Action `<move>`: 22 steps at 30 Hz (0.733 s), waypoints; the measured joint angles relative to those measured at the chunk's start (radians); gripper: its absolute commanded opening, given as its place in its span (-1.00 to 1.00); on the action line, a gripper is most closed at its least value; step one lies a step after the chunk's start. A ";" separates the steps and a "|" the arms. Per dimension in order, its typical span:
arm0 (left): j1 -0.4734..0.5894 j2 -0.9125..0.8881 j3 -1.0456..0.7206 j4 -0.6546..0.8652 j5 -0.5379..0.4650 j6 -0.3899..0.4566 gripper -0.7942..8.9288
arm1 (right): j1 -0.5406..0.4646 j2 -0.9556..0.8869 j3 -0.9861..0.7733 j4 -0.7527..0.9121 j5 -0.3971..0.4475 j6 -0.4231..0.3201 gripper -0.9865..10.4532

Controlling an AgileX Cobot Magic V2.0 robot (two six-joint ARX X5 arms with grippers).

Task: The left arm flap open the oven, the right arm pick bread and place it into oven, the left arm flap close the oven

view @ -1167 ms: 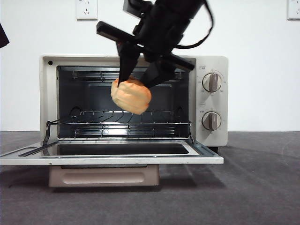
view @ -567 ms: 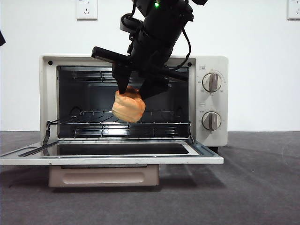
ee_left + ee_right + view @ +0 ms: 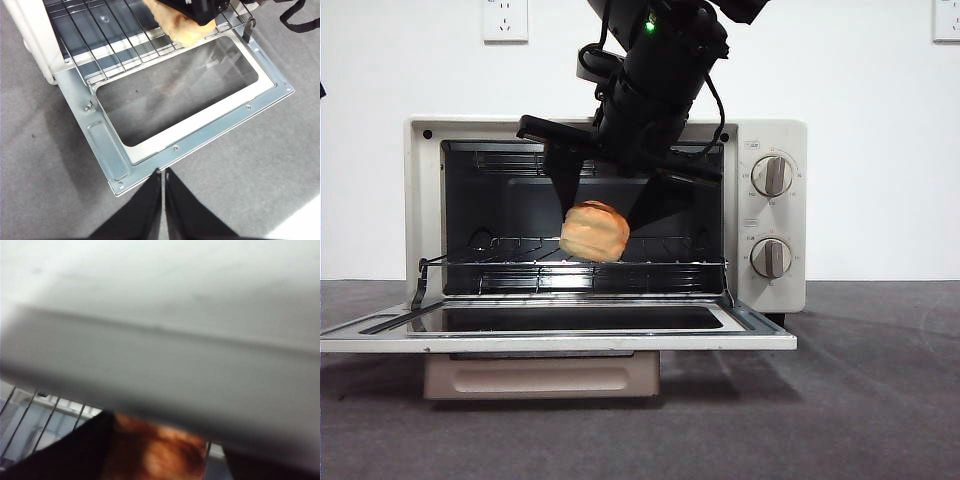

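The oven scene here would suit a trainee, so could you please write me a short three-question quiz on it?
1. True or false: the oven door is shut.
2. What does the right gripper hold? A) a knob B) the bread C) nothing
3. Which gripper hangs above the table in front of the open door, jaws shut?

Key: 1 false, it lies flat open. 2 C. 3 the left gripper.

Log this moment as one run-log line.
oven: door flapped open | right gripper: opening around bread, over the rack | left gripper: shut, waiting outside door
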 measured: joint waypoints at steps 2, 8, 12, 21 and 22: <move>0.000 0.000 0.000 0.000 0.000 0.000 -0.80 | 0.000 0.000 0.000 -0.002 -0.001 0.000 -0.12; 0.000 0.000 0.000 0.000 0.000 0.000 -0.80 | 0.003 -0.005 0.000 -0.016 -0.016 0.000 -0.12; 0.000 0.000 0.000 0.000 0.000 0.000 -0.80 | 0.006 -0.028 0.000 -0.020 -0.019 0.000 -0.12; 0.000 0.000 0.000 0.010 0.000 0.000 -0.80 | 0.031 -0.168 0.000 -0.124 -0.057 -0.022 -0.12; 0.000 0.000 0.000 0.014 0.000 0.000 -0.80 | 0.037 -0.193 0.000 -0.145 -0.069 -0.035 -0.12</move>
